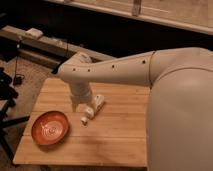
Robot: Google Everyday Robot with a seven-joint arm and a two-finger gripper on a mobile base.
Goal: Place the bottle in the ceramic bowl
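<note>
Not finished yet. Nothing inside the ceramic bowl [50, 128] on the surface [115, 145]. Bottle [84, 119] just right of the bowl, outside its rim, below the tip of the tool [93, 106]. Not gripped, loose. Apparently left to do: gripping it, carrying over the bowl, letting go.

Dim warm light; tool [92, 107] over table [120, 142]

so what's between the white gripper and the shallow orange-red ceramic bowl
Only bare wooden tabletop, in the camera view; the gripper hangs above mid-table, the bowl sits nearer the camera.
</note>
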